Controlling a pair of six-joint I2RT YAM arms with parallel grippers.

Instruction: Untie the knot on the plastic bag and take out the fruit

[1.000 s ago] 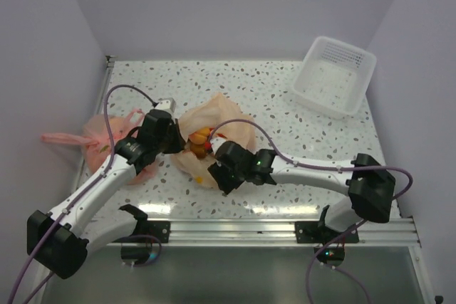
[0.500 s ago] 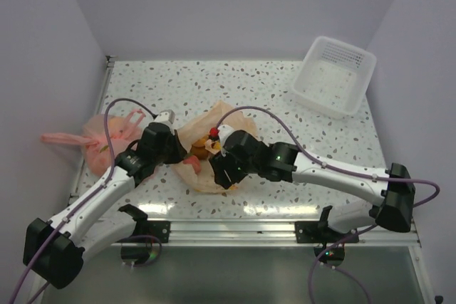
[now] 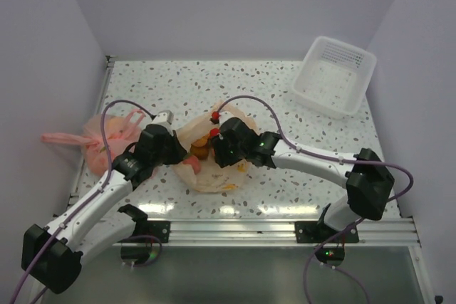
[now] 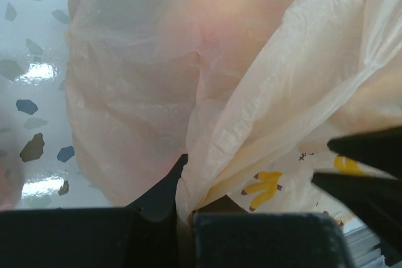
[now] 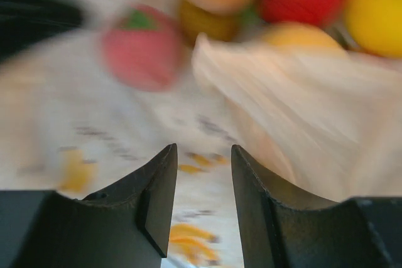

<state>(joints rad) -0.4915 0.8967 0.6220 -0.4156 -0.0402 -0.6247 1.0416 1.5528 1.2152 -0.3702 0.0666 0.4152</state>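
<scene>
Speckled pale stone covers the surface point(image 3: 285, 105), which carries a white basket point(image 3: 333, 76) at the far right corner and a pink bag point(image 3: 107, 137) at the left edge. The peach-orange plastic bag point(image 3: 217, 176) lies slumped between the two arms, near the front centre. Both arms reach inward and meet over it.

The left end effector point(image 4: 185, 218) is pressed together on a gathered fold of the bag's film. In the left wrist view the sheet fans up and away from that pinch, with small yellow marks point(image 4: 264, 186) printed on it. The right end effector point(image 5: 202, 155) hangs just above the bag with its fingers spread a little, and nothing seems caught between them. That view is blurred, so I cannot be sure.

I cannot pick out a knot anywhere. The fruit point(image 5: 141, 54) shows bare beyond the right fingers: a pink-red piece, then orange, red and yellow ones crowded together. From this I judge the mouth is already open and the lifting-out is what remains.

The film looks thin, light and slippery. It will probably crumple and slide rather than resist, and a hard tug could tear it. It is best held by a bunched fold at the rim, as the left side holds it, so the mouth gapes. The fruit pieces are small and rounded and likely to roll. I would take one across its widest part, starting with the pink-red piece nearest the right fingers.
</scene>
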